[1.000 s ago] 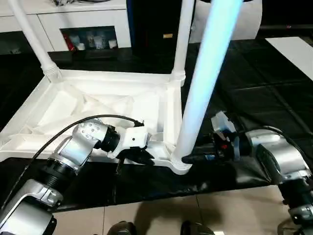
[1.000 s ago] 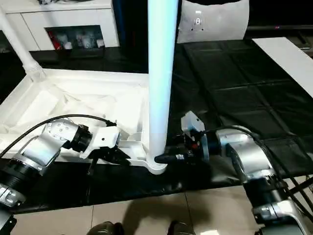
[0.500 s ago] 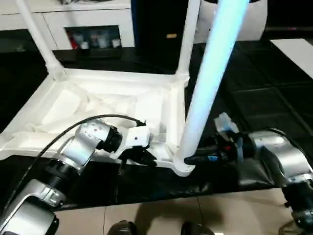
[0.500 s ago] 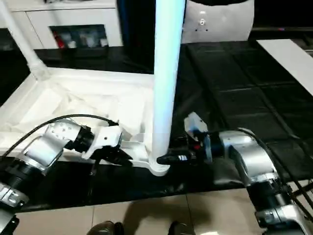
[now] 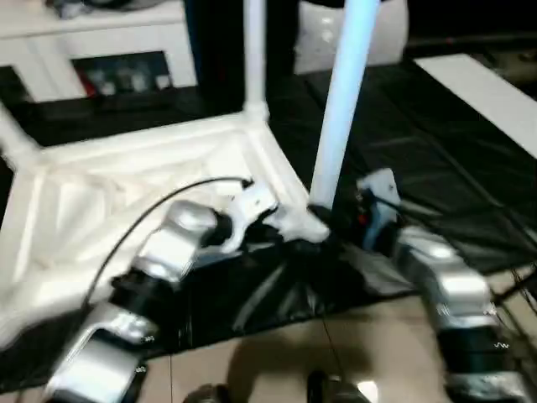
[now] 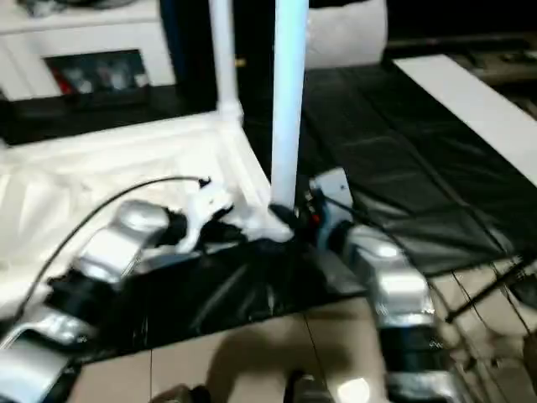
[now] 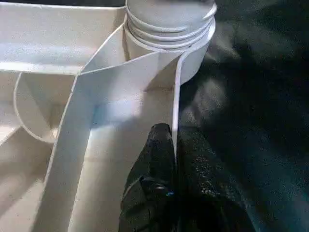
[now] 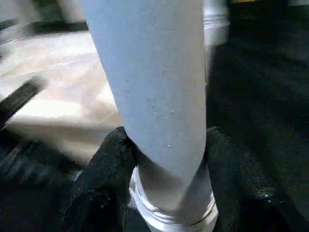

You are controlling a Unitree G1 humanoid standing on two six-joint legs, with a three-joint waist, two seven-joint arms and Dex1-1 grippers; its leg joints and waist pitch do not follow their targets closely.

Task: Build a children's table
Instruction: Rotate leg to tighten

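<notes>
The children's table (image 5: 126, 176) is lying upside down on a black sheet (image 5: 436, 143) w/ its ribbed underside facing up. Three legs are showing: one near leg (image 5: 342, 92) standing up from the near corner socket (image 7: 169, 43) on the robot's right side, a far leg (image 5: 254, 50) rising from the far corner on that same side, and a third leg (image 5: 17, 138) at the far left corner, cut off by the pic edge.

The right gripper (image 8: 164, 159) is clamping the near leg just above its base: black fingers (image 8: 104, 183) are pressing on both sides of the white shaft, right above the threaded collar where the leg is meeting the socket. In the head views the right forearm (image 5: 436, 277) is reaching in from the right, w/ the gripper end touching the leg's foot.

The left gripper (image 7: 174, 145) is pinching the thin upright side wall of the tabletop, one finger inside the frame and one outside, jaws closed on the wall near that same corner socket. The left forearm (image 5: 176, 248) is lying across the tabletop's near edge, a black cable (image 5: 168, 197) looping over it.

Beyond the sheet a white cabinet (image 5: 101, 50) is standing at the back. The tiled floor (image 5: 277, 361) is showing below the sheet's near edge.
</notes>
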